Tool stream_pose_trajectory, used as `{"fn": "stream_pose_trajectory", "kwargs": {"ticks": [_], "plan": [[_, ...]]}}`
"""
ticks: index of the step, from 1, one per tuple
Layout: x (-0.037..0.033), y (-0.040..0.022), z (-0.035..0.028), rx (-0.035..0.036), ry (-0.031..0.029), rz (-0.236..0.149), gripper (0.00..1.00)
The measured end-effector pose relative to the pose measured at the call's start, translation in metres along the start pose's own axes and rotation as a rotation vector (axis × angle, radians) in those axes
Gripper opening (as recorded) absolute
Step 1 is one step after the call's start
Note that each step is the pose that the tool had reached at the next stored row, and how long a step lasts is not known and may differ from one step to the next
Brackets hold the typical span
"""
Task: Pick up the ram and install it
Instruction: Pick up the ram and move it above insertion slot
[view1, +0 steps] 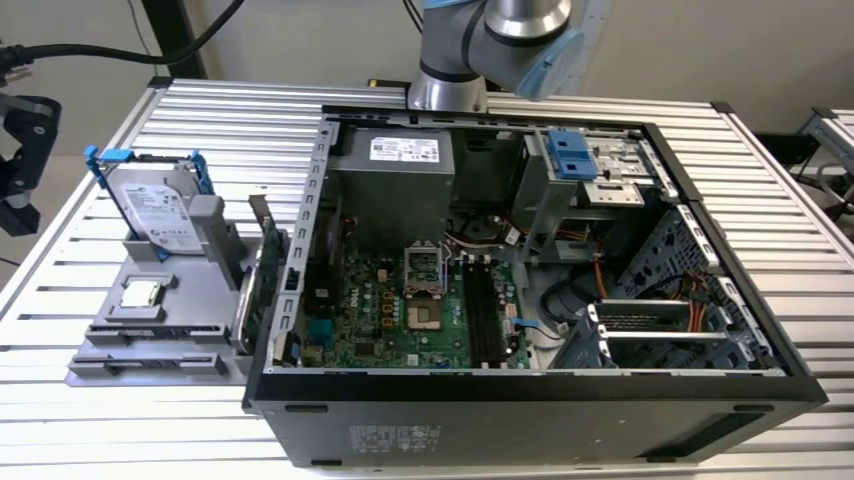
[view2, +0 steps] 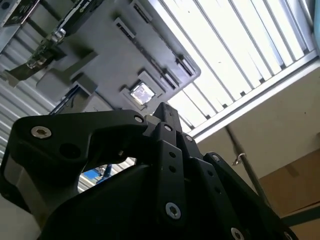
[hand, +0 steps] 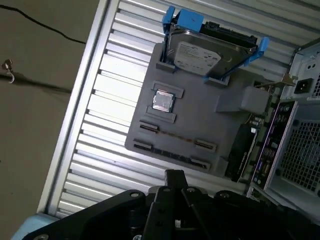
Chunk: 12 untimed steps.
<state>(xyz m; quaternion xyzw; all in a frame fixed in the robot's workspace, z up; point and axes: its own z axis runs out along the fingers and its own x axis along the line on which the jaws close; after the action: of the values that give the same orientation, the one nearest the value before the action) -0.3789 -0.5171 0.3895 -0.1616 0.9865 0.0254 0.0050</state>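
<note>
We take the thin edge-on strip between two end clips for the ram (hand: 172, 135). It stands in a slot of the grey holder (hand: 200, 120) on the bench (hand: 115, 90), beside the open computer case (view1: 534, 385). Kept upright, it offers its top edge to a pinch. The gripper (hand: 174, 177) hangs near the holder, closed on nothing and apart from the ram. The motherboard's black slots (view1: 483, 310) look unfilled.

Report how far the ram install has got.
Nothing done yet: the motherboard's black slots look empty. In hand: the tool hangs facing the grey holder, where the ram seems to sit, ungrasped. Left: the pickup and the install.
</note>
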Motion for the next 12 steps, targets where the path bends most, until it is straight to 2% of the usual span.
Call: {"fn": "stream_pose_trajectory", "kwargs": {"ticks": [5, 12], "plan": [[0.0, 0.0, 0.0, -0.0012, 0.003, -0.062, 0.0], [0.0, 0.0, 0.0, -0.0023, 0.0062, -0.126, 0.0]]}}
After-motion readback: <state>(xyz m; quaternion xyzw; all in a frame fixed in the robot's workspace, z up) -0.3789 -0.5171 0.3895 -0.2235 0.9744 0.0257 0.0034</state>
